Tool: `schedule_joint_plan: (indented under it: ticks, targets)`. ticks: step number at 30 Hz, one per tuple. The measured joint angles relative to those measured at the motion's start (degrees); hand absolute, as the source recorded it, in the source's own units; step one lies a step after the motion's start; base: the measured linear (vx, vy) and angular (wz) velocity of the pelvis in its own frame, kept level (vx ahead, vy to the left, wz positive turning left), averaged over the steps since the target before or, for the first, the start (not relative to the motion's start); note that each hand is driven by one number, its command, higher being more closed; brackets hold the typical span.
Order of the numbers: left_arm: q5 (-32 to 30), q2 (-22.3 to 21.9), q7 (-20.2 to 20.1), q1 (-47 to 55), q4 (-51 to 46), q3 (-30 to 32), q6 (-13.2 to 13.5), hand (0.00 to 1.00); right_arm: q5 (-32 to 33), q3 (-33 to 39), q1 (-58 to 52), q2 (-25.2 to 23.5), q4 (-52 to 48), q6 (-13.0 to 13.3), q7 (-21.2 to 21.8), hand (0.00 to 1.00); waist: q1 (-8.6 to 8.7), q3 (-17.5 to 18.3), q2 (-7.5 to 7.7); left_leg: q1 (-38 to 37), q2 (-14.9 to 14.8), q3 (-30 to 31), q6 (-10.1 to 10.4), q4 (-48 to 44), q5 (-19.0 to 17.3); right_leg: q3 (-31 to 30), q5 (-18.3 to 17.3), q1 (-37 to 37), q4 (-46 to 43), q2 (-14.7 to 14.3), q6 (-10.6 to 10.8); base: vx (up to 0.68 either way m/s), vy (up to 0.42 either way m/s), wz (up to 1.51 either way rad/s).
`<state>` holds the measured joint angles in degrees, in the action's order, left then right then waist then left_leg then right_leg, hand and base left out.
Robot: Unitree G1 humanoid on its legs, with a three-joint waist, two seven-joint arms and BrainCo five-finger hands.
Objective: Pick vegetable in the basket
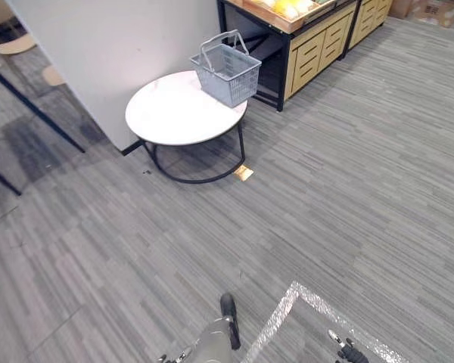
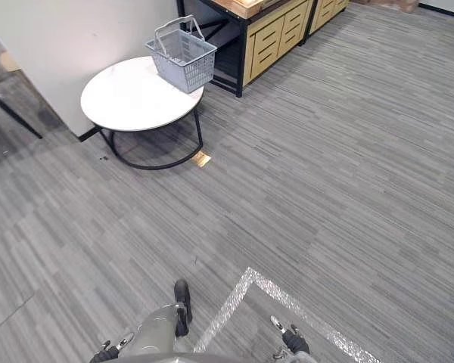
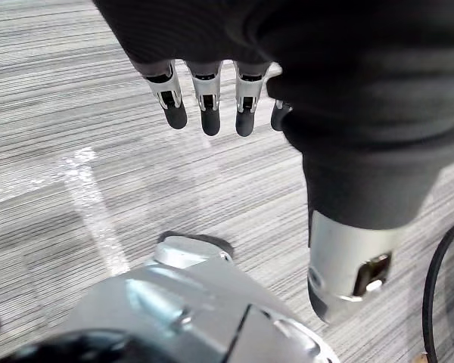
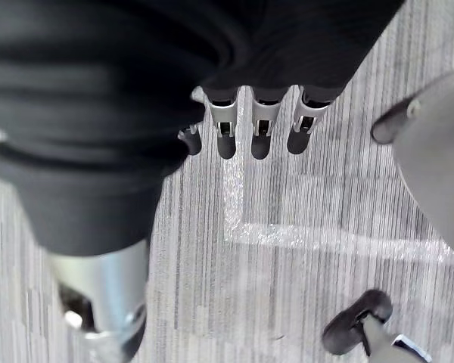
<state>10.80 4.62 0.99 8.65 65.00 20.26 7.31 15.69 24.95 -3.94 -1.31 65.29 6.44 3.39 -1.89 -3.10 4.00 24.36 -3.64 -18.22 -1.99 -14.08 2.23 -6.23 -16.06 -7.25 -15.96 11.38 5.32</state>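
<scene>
Grey plastic mesh basket (image 1: 227, 74) sits cornerwise on the round white tabletop (image 1: 174, 113), upper left, handles up. Yellow produce (image 1: 286, 7) is in a wooden crate (image 1: 291, 24) at the top edge, too small to tell which way it points. Left hand (image 3: 209, 102) and right hand (image 4: 260, 125) hang loose-fingered over the carpet, holding nothing.

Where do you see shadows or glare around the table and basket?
Left eye view: the round white table throws a soft shadow on the carpet beneath it, no glare on top; right eye view: the grey basket is evenly lit.
</scene>
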Motion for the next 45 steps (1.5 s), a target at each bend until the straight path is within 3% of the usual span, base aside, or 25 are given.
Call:
schedule_joint_plan:
  ticks: [1, 2, 3, 4, 6, 9, 11, 15, 17, 18, 19, 20, 21, 23, 24, 25, 27, 29, 33, 35, 38, 39, 40, 42, 45]
  targets:
    - [0.0, 0.4, 0.0, -0.3, 0.7, -0.4, -0.1, 0.00, 0.0, 1.3, 0.1, -0.1, 0.6, 0.0, 0.4, 0.00, 0.38, 0.1, 0.08, -1.1, 0.7, 0.0, -0.3, -0.4, -1.3, -0.3, 2.2, 0.4, -2.9, 0.2, -0.3, 0.81, 0.407, 0.22]
    - [-0.1, 0.7, 0.1, -0.6, 1.5, -0.9, -0.4, 0.00, 0.0, 3.6, -0.1, 0.0, 1.2, -0.1, 0.8, 0.00, 0.45, 0.1, 0.18, -4.6, 2.0, 0.0, -0.8, 0.1, -3.7, -1.1, 7.9, 2.2, -10.9, 0.4, 0.0, 0.64, 0.316, 0.07]
    - [-0.1, 1.1, 0.2, -0.5, 1.3, -2.6, -0.3, 0.00, 0.0, 4.3, -0.3, 0.3, 1.2, 0.0, 0.8, 0.00, 0.43, 0.1, 0.09, -9.0, 2.7, -0.3, -1.3, 1.6, -5.8, -1.7, 16.6, 5.6, -20.8, 0.3, 2.8, 0.61, 0.297, -0.04]
    - [-0.1, 1.5, 0.3, -0.5, 1.4, -3.7, -0.3, 0.00, 0.0, 4.2, -0.3, 0.4, 1.0, 0.0, 0.8, 0.00, 0.53, 0.1, 0.06, -11.0, 3.0, -0.5, -1.5, 2.3, -6.4, -1.7, 19.1, 7.6, -26.4, 0.3, 4.3, 0.53, 0.254, -0.04]
    - [-0.2, 2.7, 0.3, -0.7, 1.5, -6.9, -0.4, 0.00, 0.0, 3.5, -0.2, 0.4, 0.9, 0.1, 0.9, 0.00, 1.91, -0.3, -0.32, -16.3, 4.0, -0.1, -2.1, 4.1, -7.2, 1.1, 19.3, 13.9, -41.5, 1.0, 5.3, 0.40, 0.170, 0.09]
    - [0.2, 2.1, 0.3, -2.6, 1.6, -8.3, -0.3, 0.00, 0.1, 2.5, -0.3, 0.8, -0.5, 0.4, 0.9, 0.00, 3.42, -1.4, -1.80, -28.0, 4.3, -0.4, -1.8, 10.4, -9.7, 8.4, 14.4, 24.4, -52.2, 2.2, -0.5, 0.41, 0.101, -0.17]
    - [0.3, 1.3, 0.4, -4.4, 1.7, -7.5, -0.3, 0.00, 0.3, 1.9, -0.3, 0.8, -1.7, 1.1, 0.9, 0.00, 3.37, -2.8, -1.44, -33.0, 5.0, -1.4, -1.2, 13.0, -10.5, 12.3, 9.2, 28.1, -47.7, 3.1, -1.5, 0.29, -0.016, -0.20]
    - [0.4, -3.6, 0.5, -7.6, 0.7, -3.0, 0.0, 0.00, 0.7, 1.1, -0.8, 1.0, -3.2, 1.8, 0.8, 0.00, 3.35, -3.0, -2.70, -36.9, 2.8, -1.2, 2.0, 12.7, -15.8, 16.9, 8.8, 30.5, -18.3, 0.5, -2.2, 0.34, -0.170, -0.06]
    - [0.3, -6.3, 0.5, -9.2, 0.7, -0.6, 0.0, 0.00, 0.7, 0.0, -0.9, 2.3, -3.7, 1.8, 0.7, 0.00, 3.24, -4.2, -4.64, -39.4, -0.4, -0.3, 5.3, 12.8, -18.7, 15.7, 13.6, 30.2, 0.1, -1.8, -1.1, 0.49, -0.237, 0.08]
    - [0.3, -6.9, 0.5, -9.6, 0.9, 0.3, 0.0, 0.00, 0.6, -0.7, -1.1, 2.6, -3.7, 1.8, 0.6, 0.00, 3.42, -4.3, -4.69, -39.8, -1.0, 0.2, 6.0, 12.8, -19.5, 14.8, 14.7, 29.8, 3.6, -1.8, -0.4, 0.52, -0.273, 0.33]
    - [0.3, -7.8, 0.5, -10.5, 1.3, 1.2, 0.0, 0.00, 0.6, -0.9, -1.6, 2.9, -3.6, 1.6, 0.6, 0.00, 3.31, -4.6, -4.85, -41.0, -1.9, 1.2, 6.7, 12.7, -21.0, 14.7, 18.8, 29.9, 4.2, -1.7, 0.7, 0.58, -0.308, 0.49]
    - [0.3, -8.9, 0.4, -11.1, 2.4, 2.2, 0.0, 0.00, 0.5, -1.5, -2.3, 3.9, -3.7, 1.5, 0.6, 0.00, 3.47, -5.0, -5.96, -42.9, -4.2, 2.4, 4.1, 12.6, -22.9, 15.5, 20.1, 30.8, -2.3, -2.5, -0.6, 0.74, -0.382, 0.53]
    - [0.1, -8.9, -0.3, -11.8, 3.3, 1.4, -0.3, 0.00, 0.5, -2.3, -2.3, 4.4, -3.7, 1.5, 0.7, 0.00, 3.24, -5.3, -6.32, -43.7, -5.1, 3.4, 4.3, 10.7, -20.2, 15.9, 13.7, 32.5, -10.1, -2.8, -2.2, 0.63, -0.341, 0.35]
    - [0.1, -9.2, -0.2, -11.4, 2.7, 2.3, -0.2, 0.00, 0.4, -3.0, -2.2, 4.7, -3.8, 1.5, 0.7, 0.00, 3.22, -5.3, -6.54, -43.3, -7.5, 5.5, 5.3, 5.2, -16.3, 17.4, 8.9, 31.2, -15.1, -3.3, -4.5, 0.62, -0.386, 0.21]
    - [0.2, -9.1, -0.2, -11.3, 2.2, 2.8, -0.3, 0.00, 0.4, -3.0, -1.9, 4.8, -4.1, 1.4, 0.8, 0.00, 3.65, -5.2, -6.80, -40.6, -9.5, 7.6, 5.9, -3.0, -13.6, 19.0, 6.3, 28.6, -15.8, -3.5, -5.1, 0.72, -0.427, 0.38]
    - [0.2, -9.1, -0.3, -11.3, 1.8, 3.1, -0.3, 0.00, 0.4, -3.0, -2.0, 4.8, -4.1, 1.3, 0.8, 0.00, 3.64, -5.3, -6.91, -37.1, -10.8, 9.7, 6.3, -11.3, -10.3, 20.1, 4.6, 26.3, -15.4, -3.8, -5.5, 0.58, -0.314, 0.42]
    - [0.2, -9.2, -0.5, -11.2, 0.4, 5.0, -0.4, 0.00, 0.3, -3.3, -1.9, 4.8, -4.6, 1.4, 0.9, 0.00, 3.23, -5.4, -7.04, -28.6, -13.1, 13.6, 7.8, -28.9, 1.9, 21.5, 2.4, 21.2, -13.3, -4.5, -6.3, 0.45, -0.197, 0.21]
    - [0.4, -9.0, -0.6, -10.9, -0.2, 5.9, -0.3, 0.00, 0.4, -4.7, -1.3, 4.7, -5.6, 1.3, 0.9, 0.00, 2.65, -5.9, -7.31, -20.3, -15.5, 11.2, 7.7, -45.8, 1.9, 21.1, 1.2, 14.4, -9.2, -5.7, -6.5, 0.51, -0.116, -0.12]
    - [0.4, -8.5, -0.8, -10.5, -2.3, 4.3, 0.1, 0.00, 0.5, -6.9, -0.8, 4.0, -5.5, 1.3, 0.9, 0.00, 1.46, -5.9, -7.06, -11.2, -14.4, 2.6, 6.4, -47.7, -6.0, 21.6, 0.4, 2.8, -0.6, -4.0, -4.4, 0.43, 0.006, 0.02]
    - [0.4, -7.8, -0.7, -10.1, -2.9, 3.3, 0.2, 0.00, 0.5, -6.8, -0.7, 3.8, -5.6, 1.2, 0.8, 0.00, 0.97, -5.9, -6.86, -7.6, -13.2, -5.0, 5.7, -35.6, -9.0, 22.9, 0.2, -2.0, 2.8, -1.9, -2.5, 0.41, 0.115, 0.14]
    - [0.4, -7.4, -0.1, -9.3, -3.3, 2.1, 0.5, 0.00, 0.5, -7.1, -1.2, 3.4, -6.0, 1.2, 0.8, 0.00, 0.35, -5.9, -6.71, -8.1, -8.9, -10.1, 3.6, -11.6, -6.8, 24.7, -1.2, -7.7, 6.0, -0.1, -0.3, 0.49, 0.221, 0.12]
    - [0.4, -7.3, 0.0, -8.2, -3.6, 2.1, 1.0, 0.00, 0.5, -7.6, -1.1, 3.5, -5.9, 1.3, 0.8, 0.00, 0.03, -5.7, -6.98, -8.5, -7.1, -9.2, 1.4, -2.2, -2.2, 24.2, -3.2, -9.8, 6.4, -0.2, 0.6, 0.52, 0.302, 0.04]
    - [0.4, -6.9, 0.0, -8.0, -3.4, 2.2, 0.9, 0.00, 0.5, -7.8, -0.8, 3.3, -5.6, 1.2, 0.7, 0.00, -0.03, -5.3, -6.15, -8.6, -6.0, -9.2, -1.3, -2.4, -1.0, 23.1, -3.6, -10.3, 6.4, 0.2, 0.3, 0.61, 0.354, 0.12]
    - [0.4, -5.0, 0.1, -7.3, -3.0, 2.1, 1.0, 0.00, 0.3, -9.4, -0.6, 2.0, -5.2, 1.3, 0.9, 0.00, 0.28, -3.6, -3.07, -8.3, -2.7, -9.7, -1.3, -2.1, -4.1, 17.4, 0.7, -8.6, 5.2, 2.4, -2.9, 0.52, 0.310, 0.27]
    - [0.7, -2.7, 0.4, -6.0, 0.1, 2.3, 0.8, 0.00, 0.1, -7.3, -0.6, 0.1, -3.8, 1.3, 0.9, 0.00, 0.19, -1.3, -0.10, -11.0, 1.5, -9.2, -3.2, -1.0, -6.9, 10.6, 8.6, -6.2, -1.9, 4.7, -0.6, 0.55, 0.303, 0.32]
